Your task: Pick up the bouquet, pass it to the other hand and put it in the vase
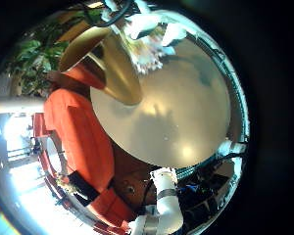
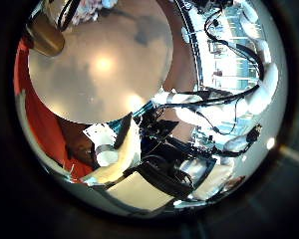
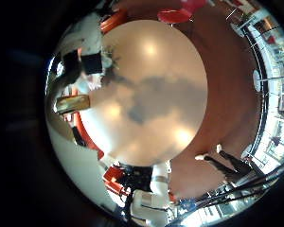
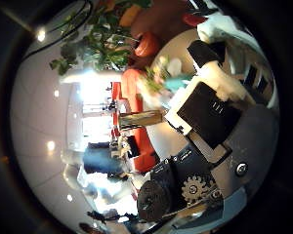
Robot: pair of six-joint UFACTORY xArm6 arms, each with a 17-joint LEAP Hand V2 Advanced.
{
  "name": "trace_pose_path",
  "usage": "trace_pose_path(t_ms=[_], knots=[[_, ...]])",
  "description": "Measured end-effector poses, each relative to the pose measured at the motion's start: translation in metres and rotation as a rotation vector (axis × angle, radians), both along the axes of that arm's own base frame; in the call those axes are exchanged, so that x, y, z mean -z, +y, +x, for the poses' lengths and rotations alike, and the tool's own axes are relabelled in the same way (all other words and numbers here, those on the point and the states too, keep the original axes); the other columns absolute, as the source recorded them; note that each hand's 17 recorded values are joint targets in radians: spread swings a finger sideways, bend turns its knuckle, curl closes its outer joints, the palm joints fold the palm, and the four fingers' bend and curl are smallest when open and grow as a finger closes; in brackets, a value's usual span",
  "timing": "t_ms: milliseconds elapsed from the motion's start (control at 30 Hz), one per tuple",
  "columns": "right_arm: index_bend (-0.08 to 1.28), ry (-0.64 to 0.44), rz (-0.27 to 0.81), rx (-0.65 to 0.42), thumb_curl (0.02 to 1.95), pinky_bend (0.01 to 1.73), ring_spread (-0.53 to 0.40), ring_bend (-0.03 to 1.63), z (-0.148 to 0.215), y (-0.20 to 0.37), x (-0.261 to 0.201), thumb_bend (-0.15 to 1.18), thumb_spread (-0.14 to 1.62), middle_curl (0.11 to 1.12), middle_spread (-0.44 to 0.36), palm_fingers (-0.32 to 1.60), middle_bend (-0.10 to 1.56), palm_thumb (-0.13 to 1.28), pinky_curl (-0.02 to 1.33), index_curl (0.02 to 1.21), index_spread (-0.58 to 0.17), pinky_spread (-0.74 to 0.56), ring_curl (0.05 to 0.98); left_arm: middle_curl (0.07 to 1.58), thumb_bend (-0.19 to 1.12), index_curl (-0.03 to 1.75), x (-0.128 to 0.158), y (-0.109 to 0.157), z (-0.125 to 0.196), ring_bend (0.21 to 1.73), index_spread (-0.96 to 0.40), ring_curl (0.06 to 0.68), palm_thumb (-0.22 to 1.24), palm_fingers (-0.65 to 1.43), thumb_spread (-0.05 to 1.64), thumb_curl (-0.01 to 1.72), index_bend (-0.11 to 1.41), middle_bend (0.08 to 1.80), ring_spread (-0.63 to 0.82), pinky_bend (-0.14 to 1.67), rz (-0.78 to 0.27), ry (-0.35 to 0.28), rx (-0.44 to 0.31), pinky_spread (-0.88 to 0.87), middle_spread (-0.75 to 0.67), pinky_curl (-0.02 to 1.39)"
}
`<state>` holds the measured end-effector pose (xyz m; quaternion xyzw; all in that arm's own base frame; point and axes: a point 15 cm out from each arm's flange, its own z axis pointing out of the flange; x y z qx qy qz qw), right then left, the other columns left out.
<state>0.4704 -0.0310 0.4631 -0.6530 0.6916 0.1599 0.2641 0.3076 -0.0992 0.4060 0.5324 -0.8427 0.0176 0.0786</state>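
Closest in my right palm's thumb-side view is my own right robot hand (image 4: 220, 117). Its fingers are closed on the bouquet's wrapped stems, so I judge the pass not yet made. Close by the bouquet, my left robot hand (image 3: 80, 59) appears open and not yet holding it. The blooms sit close to my left palm, clear of the mouth of the vase (image 1: 113, 69), which stands on the table near its edge. The stems are not inside yet. What remains, I think, is the pass to my left hand, then putting the bouquet in the vase. Chairs (image 1: 78, 132) stand beyond.
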Motion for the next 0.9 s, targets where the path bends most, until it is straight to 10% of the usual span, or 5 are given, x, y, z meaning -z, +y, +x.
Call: trace_pose_path(t_ms=[333,567,733,900], knots=[[1.06,0.053,0.064,0.052,1.06,1.32,-0.207,1.4,-0.024,-0.022,0.006,0.02,0.95,0.82,-0.143,1.06,1.28,0.85,0.75,0.96,-0.263,-0.19,0.699,0.32,-0.02,0.34,-0.006,0.002,-0.002,0.46,0.01,0.206,0.38,0.09,1.1,0.34,0.17,0.19,0.58,0.19,-0.049,0.016,-0.022,0.56,0.42,0.31],[0.6,0.263,-0.097,0.027,0.85,1.14,-0.229,1.31,-0.056,-0.044,0.075,-0.03,1.05,0.75,-0.172,0.45,1.1,0.74,0.69,0.84,-0.296,-0.33,0.644,0.32,-0.02,0.34,-0.001,-0.003,-0.007,0.46,0.01,0.207,0.38,0.09,1.11,0.34,0.18,0.19,0.58,0.19,-0.048,0.027,-0.005,0.56,0.41,0.31],[0.51,0.426,-0.219,-0.066,0.74,0.87,-0.16,1.09,-0.072,-0.037,0.141,-0.03,1.08,0.65,-0.122,-0.04,0.88,0.69,0.59,0.71,-0.304,-0.13,0.555,0.32,-0.02,0.35,0.003,-0.004,-0.01,0.46,0.01,0.208,0.39,0.09,1.11,0.34,0.18,0.19,0.58,0.19,-0.048,0.033,0.002,0.56,0.41,0.3],[0.42,0.482,-0.294,-0.108,0.65,0.72,-0.064,0.92,-0.067,-0.026,0.191,-0.03,1.08,0.55,-0.047,-0.02,0.7,0.68,0.48,0.6,-0.276,0.07,0.454,0.32,-0.02,0.34,0.005,-0.004,-0.01,0.46,0.01,0.209,0.39,0.09,1.12,0.34,0.17,0.19,0.58,0.19,-0.049,0.036,0.007,0.56,0.41,0.3]])
